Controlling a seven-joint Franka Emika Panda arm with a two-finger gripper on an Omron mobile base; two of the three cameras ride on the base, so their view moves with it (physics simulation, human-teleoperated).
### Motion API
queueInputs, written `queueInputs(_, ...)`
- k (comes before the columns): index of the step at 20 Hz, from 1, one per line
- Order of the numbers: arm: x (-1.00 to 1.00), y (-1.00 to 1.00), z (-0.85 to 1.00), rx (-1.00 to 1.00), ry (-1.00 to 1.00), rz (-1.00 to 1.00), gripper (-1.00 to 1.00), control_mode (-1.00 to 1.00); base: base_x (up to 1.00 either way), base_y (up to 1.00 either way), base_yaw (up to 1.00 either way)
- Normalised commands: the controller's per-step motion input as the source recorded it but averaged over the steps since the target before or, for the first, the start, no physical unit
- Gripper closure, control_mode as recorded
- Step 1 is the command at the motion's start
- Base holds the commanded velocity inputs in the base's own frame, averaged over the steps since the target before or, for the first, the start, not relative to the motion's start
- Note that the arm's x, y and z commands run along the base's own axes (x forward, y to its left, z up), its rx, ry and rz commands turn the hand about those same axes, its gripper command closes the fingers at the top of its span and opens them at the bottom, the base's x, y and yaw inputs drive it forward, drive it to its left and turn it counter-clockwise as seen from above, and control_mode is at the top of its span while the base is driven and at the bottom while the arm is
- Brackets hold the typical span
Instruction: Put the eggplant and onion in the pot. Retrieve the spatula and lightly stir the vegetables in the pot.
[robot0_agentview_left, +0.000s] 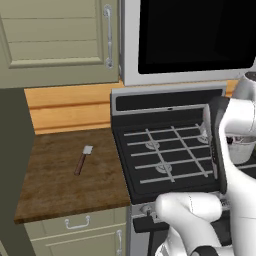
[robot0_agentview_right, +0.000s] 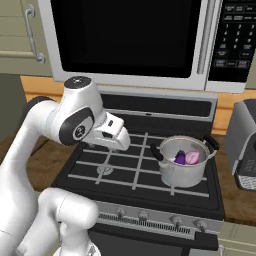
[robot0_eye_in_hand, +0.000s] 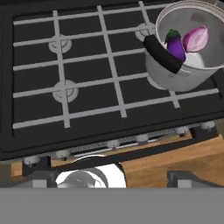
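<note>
Right base view: the eggplant (robot0_agentview_right: 180, 158) and the onion (robot0_agentview_right: 192, 158) are seen lying side by side in the pot (robot0_agentview_right: 182, 175).

The pot is stood on the stove (robot0_agentview_right: 125, 170) at its front right burner, with a black handle on each side. In the hand view the same pot (robot0_eye_in_hand: 175, 76) is found at the upper right, the dark eggplant (robot0_eye_in_hand: 176, 46) touching the pinker onion (robot0_eye_in_hand: 195, 38) on its floor. The spatula (robot0_agentview_left: 83, 159) is left flat on the wooden worktop (robot0_agentview_left: 60, 190) to the left of the stove (well apart from the pot), blade pointing away from the robot. The claw (robot0_eye_in_hand: 111, 180) is held over the stove's front edge; two dark finger tips (robot0_eye_in_hand: 41, 178) are shown widely spread, with nothing pinched.
</note>
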Motion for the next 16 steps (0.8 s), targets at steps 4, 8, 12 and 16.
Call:
queueInputs(4,-0.07,1.0,0.0,0.0,0.23,0.15,-1.0,-1.0,0.0,0.0,0.0)
queueInputs(8,-0.01,1.0,0.0,0.03,0.2,0.14,-1.0,-1.0,0.0,0.0,0.0)
queueInputs(12,0.0,1.0,-0.14,0.07,0.19,0.12,-1.0,-1.0,0.0,0.0,0.0)
queueInputs(16,0.06,0.93,-0.33,0.11,0.04,0.02,-1.0,-1.0,0.0,0.0,0.0)
